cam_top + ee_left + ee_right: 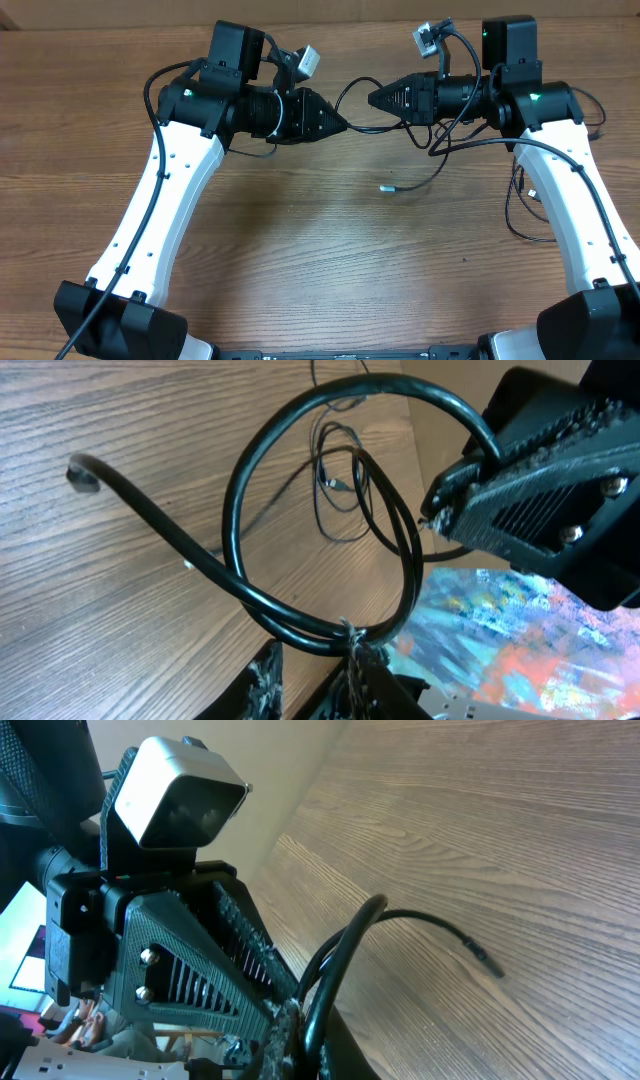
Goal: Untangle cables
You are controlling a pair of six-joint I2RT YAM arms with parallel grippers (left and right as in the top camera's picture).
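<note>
Bench point(300, 270) of brown wood spreads beneath. Left pincer point(340, 125) and right pincer point(374, 98), tips almost meeting, are each at the cables point(232, 520), which loop between them. One silvery plug end point(385, 187) lies nearer the robot than both.

plug end point(385, 187) hanging above table point(300, 250), cables point(232, 520) behind

A black cable point(352, 88) is curling into a loop in the air, pinched by the right gripper, with the left gripper point(345, 125) part open around it. Its loose, silvery-tipped end point(387, 187) is drooping toward the table point(300, 260). A thinner cable point(516, 205) is lying loosely looped at the right.
</note>
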